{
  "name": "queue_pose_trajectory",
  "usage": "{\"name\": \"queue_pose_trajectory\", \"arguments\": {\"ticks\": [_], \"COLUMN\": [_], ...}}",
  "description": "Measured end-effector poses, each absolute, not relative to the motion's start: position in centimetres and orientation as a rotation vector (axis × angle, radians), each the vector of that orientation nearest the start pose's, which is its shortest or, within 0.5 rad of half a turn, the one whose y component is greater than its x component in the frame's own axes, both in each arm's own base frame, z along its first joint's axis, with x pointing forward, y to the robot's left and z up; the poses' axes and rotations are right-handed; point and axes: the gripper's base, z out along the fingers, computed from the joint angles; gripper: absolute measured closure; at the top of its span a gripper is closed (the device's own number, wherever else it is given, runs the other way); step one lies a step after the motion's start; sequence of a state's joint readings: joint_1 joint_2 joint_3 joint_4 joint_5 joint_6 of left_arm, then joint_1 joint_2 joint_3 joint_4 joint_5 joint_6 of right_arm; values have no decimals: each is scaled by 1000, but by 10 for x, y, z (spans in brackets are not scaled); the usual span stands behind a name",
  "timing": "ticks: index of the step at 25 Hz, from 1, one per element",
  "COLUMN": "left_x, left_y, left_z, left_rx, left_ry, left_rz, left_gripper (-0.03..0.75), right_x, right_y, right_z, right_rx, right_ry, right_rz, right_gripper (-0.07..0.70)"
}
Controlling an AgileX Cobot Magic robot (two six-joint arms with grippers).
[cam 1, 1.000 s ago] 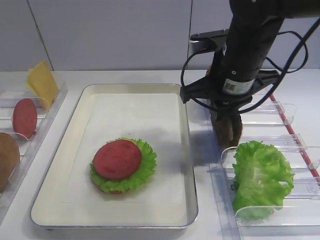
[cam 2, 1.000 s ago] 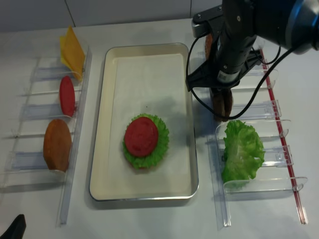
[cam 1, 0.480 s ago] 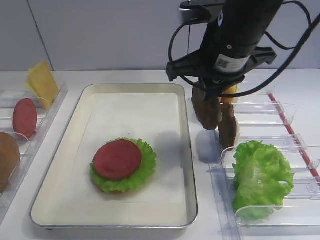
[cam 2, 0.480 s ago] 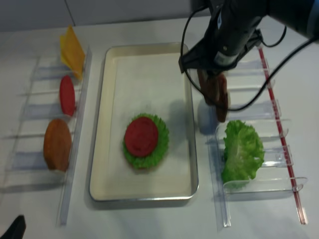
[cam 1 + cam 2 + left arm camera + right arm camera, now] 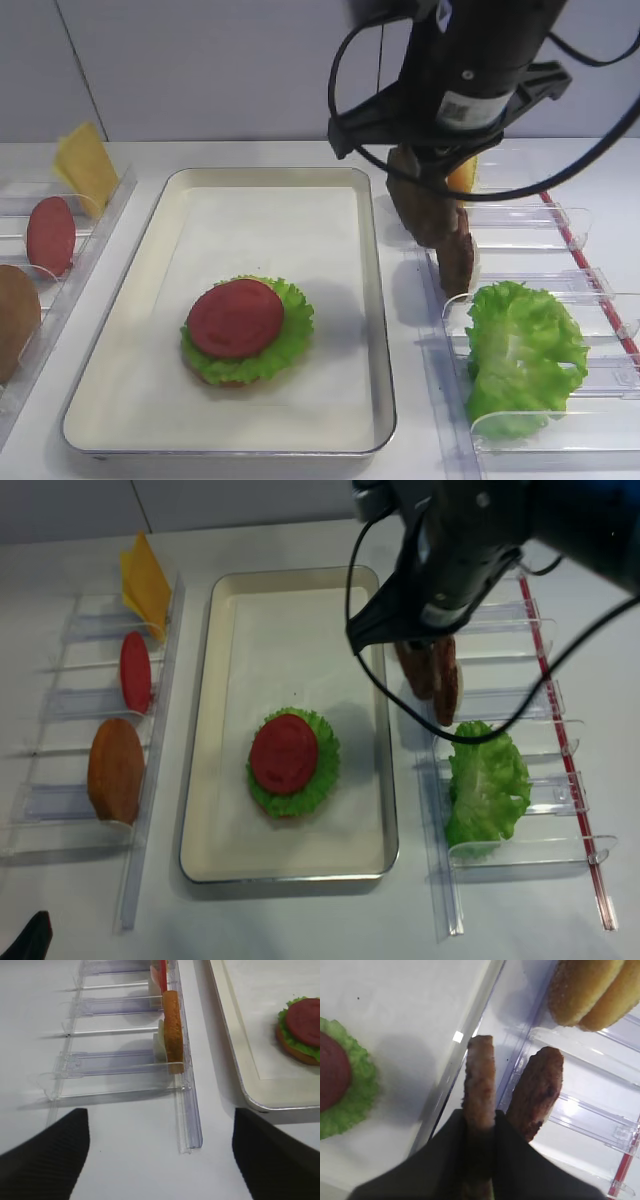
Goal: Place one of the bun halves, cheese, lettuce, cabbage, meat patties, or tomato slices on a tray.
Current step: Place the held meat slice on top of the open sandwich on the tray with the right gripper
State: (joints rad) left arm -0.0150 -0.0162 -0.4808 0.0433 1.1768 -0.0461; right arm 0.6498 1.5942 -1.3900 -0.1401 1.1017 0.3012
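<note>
My right gripper [image 5: 480, 1121] is shut on a rough brown meat patty [image 5: 480, 1077], held on edge above the gap between the cream tray [image 5: 376, 262] and the right bins. A second patty [image 5: 457, 262] stands in its clear bin beside the held one [image 5: 424, 208]. On the tray lies a stack with a lettuce leaf [image 5: 291, 340] under a tomato slice [image 5: 235, 318]. My left gripper [image 5: 160, 1160] hangs open over bare table by the left bins, nothing between its fingers [image 5: 50, 1152].
The right bins hold two bun halves [image 5: 590, 987] at the back and a loose lettuce leaf [image 5: 522, 355] in front. The left bins hold cheese [image 5: 85, 165], a tomato slice [image 5: 50, 235] and a bun half [image 5: 172, 1030].
The right gripper has risen out of the right bin with the patty and moved slightly left toward the tray. The other patty stayed in the bin.
</note>
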Motion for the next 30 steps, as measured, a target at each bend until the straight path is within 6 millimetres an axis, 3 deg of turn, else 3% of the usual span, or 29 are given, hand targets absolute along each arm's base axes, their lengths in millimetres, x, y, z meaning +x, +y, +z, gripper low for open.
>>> {"name": "queue_pose_trajectory", "arguments": {"ticks": [6,12,17,20,25,30], "left_x": [-11,-11,-11,-11,-11,-11], "left_y": [4,4,4,4,4,4], "left_z": [263,263,263,263,263,263], "left_rx": [-39,-39,-39,-39,-39,-39], "left_ry": [2162,2162,2162,2162,2162,2162], "left_rz": [18,18,18,18,18,18], "left_gripper": [170,170,170,170,170,170], "right_x": [242,220,215,217,233,254], "right_y": [178,177,185,186,169,169], "right_z": [339,334,328,330,336,322], "right_rx": [-555,-582,-629,-609,-527,-554], "right_ry": [2607,2558,2534,2510,2459,2437], "right_rz": [219,426,576,666,947,1188], "right_gripper": [493,493,493,493,493,493]}}
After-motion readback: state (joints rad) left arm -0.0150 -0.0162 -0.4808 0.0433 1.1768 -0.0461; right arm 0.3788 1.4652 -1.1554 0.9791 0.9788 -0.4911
